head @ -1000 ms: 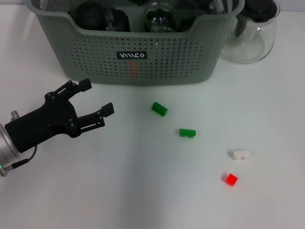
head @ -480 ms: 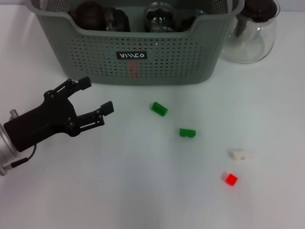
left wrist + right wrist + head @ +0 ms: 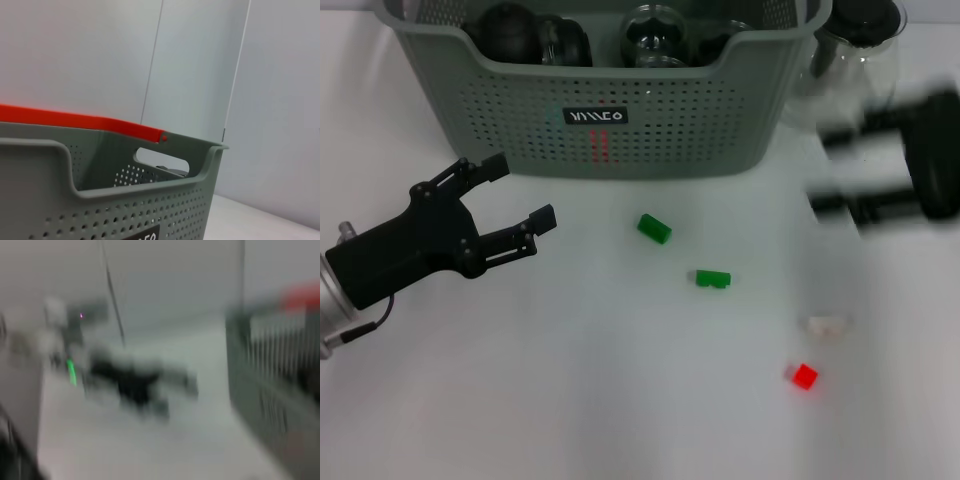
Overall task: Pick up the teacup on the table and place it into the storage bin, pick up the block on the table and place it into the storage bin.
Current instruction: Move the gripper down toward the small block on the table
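My left tool (image 3: pixel 516 192) hung spread wide before the storage bin (image 3: pixel 610 110); my right tool (image 3: pixel 842 168) was a blur, prongs apart, near the glass pitcher (image 3: pixel 850 70); two green blocks (image 3: pixel 654 228), a white block (image 3: pixel 826 325) and a red block (image 3: pixel 805 376) lay on the counter (image 3: pixel 620 400).

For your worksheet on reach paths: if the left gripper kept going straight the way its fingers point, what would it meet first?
The black left gripper, fingers open, points toward the grey-green perforated plastic storage bin; probably its front wall first, though height is unclear.
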{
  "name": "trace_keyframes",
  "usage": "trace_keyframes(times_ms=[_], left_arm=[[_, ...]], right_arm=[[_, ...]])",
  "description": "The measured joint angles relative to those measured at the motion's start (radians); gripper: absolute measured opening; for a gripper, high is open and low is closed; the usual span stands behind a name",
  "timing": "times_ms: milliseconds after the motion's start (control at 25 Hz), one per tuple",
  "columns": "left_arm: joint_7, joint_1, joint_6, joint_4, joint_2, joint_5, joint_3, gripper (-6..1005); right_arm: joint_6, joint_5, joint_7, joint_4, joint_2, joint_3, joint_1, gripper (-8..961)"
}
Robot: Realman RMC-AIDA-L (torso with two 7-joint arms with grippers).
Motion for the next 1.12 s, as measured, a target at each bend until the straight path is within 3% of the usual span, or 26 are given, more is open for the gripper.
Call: trace_keyframes(times_ms=[160, 280, 600, 1120], left_arm=[[-0.001, -0.014, -0.009, -0.003, 0.002, 0.0, 0.0, 949], [-0.002, -0.017, -0.012, -0.004, 0.002, 0.0, 0.0, 949], [-0.002, -0.009, -0.012, -0.007, 0.001, 0.0, -0.003, 949], [0.002, -0.008, -0.013, -0.011, -0.001, 0.0, -0.012, 949]], right_arm=[[-0.092, -0.306, -0.015, -0.019, 0.035, -0.012, 0.023, 716], [-0.113, -0.423, -0.019, -0.011, 0.052, -0.046, 0.054, 675], [-0.031, -0.53, 0.007, 0.057, 0.052, -0.236, 0.102, 601], [0.172, -0.621, 0.05, 0.331, 0.054, -0.427, 0.2, 550]])
